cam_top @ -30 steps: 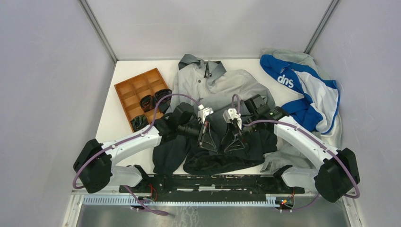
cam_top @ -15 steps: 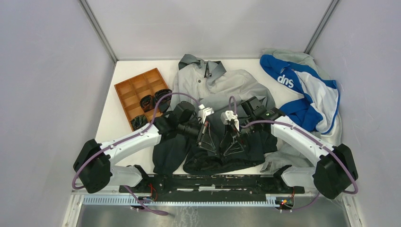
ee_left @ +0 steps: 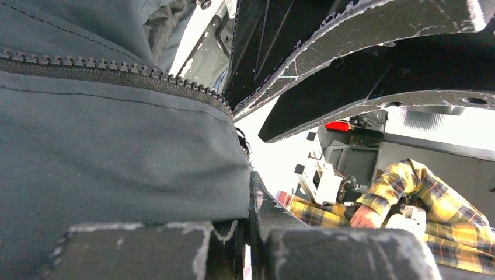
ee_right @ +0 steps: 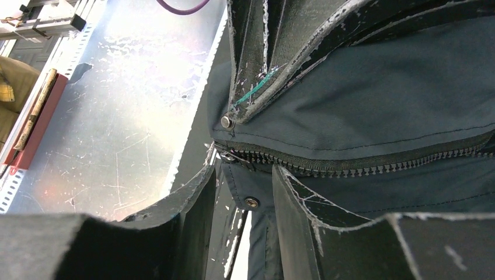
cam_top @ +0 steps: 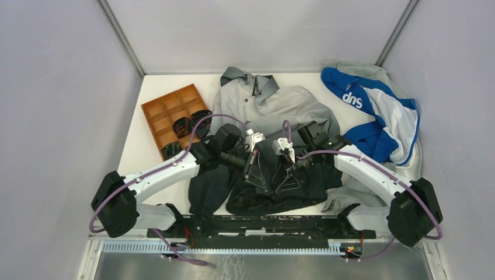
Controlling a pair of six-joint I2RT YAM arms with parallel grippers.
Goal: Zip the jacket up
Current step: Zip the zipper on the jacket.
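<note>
Jacket (cam_top: 274, 111) spread flat just right of tray (cam_top: 153, 119). Left gripper (cam_top: 261, 183) farther right of tray, clenched on dark hem. Right gripper (cam_top: 285, 185) beyond, fingers apart astride zipper (ee_right: 350, 166) end.

Seen from overhead, my own arms cover the lower front of the jacket (cam_top: 274, 105), the zipper (ee_right: 362, 169) runs off the right edge of my right wrist view, and I cannot tell whether my right gripper (ee_right: 245, 186) actually presses the hem between its fingers.
</note>
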